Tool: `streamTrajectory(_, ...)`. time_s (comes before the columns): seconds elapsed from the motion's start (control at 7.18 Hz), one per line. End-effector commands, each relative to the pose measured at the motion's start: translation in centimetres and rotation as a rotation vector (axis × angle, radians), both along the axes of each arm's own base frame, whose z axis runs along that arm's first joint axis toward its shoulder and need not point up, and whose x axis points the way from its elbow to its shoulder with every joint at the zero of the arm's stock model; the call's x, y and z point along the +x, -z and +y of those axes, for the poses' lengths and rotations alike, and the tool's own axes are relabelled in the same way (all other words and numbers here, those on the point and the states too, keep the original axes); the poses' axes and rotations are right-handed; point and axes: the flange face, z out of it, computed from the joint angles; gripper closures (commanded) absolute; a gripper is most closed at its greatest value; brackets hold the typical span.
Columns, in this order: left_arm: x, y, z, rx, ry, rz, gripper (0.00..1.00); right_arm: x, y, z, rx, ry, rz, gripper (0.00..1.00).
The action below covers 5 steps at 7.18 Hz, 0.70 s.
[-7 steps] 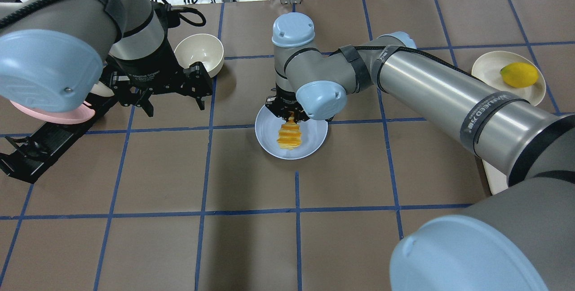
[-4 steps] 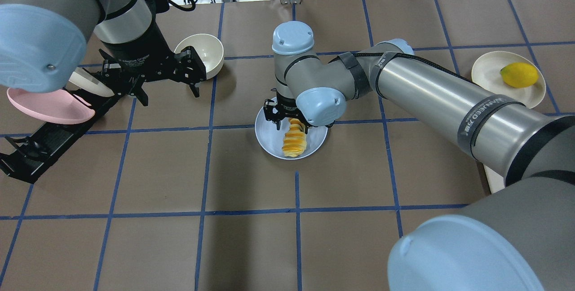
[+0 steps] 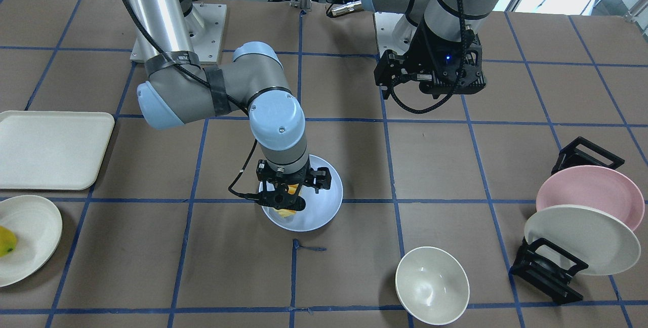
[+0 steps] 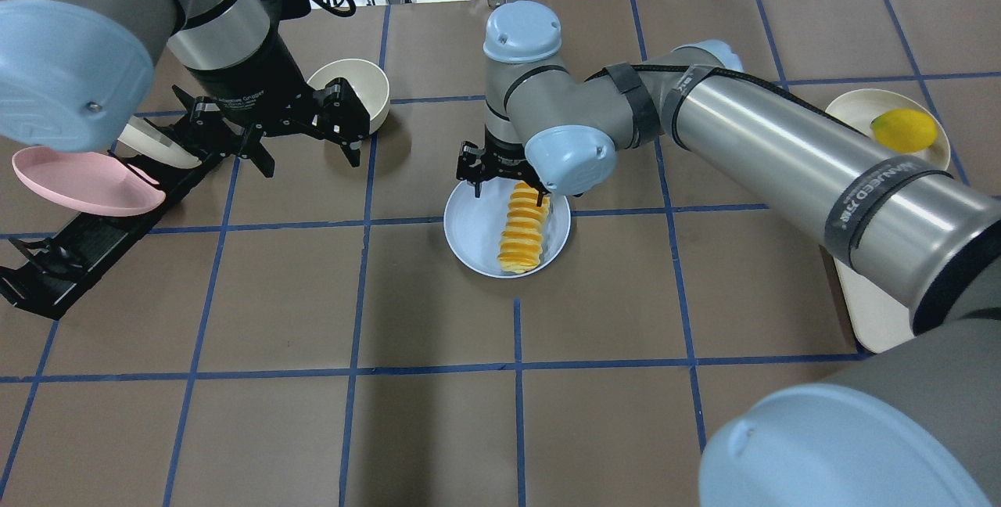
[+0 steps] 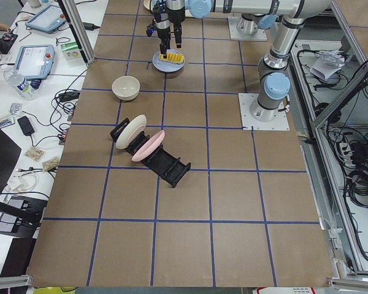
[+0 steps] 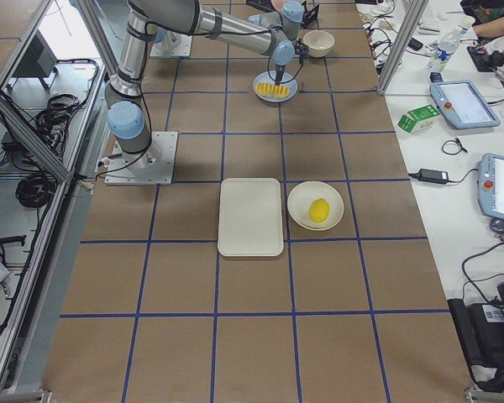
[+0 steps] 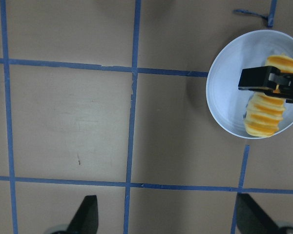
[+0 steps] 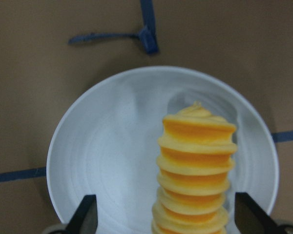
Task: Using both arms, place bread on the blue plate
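Brown blue-gridded table under blue plate; cluttered bench beside

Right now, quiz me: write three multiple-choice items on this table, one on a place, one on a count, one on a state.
1. Where does the bread lie?
A) on the blue plate
B) on the cream tray
C) in the white bowl

2. How many plates stand in the black rack?
A) one
B) two
C) four

3. The right end effector is:
A) shut on the bread
B) open above the bread
C) shut on the plate's rim

Answers:
1 A, the bread rests flat inside the plate's rim.
2 B, a pink plate and a cream-white plate lean there.
3 B, its fingers stand apart with the bread lying free below.
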Motion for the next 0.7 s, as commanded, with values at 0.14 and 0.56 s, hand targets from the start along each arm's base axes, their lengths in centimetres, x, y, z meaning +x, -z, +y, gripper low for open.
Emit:
streamTrajectory(0.14,0.3,0.6,0.0,0.009,0.0,-0.004,0.0,-12.5,-11.2,-0.8,-0.027,-0.039,0.009,0.0)
streamTrajectory(0.56,0.2,0.7,0.0,0.013,-0.004,0.002,0.0,-21.6,-20.9,4.9,-0.008,-0.123,0.047,0.0)
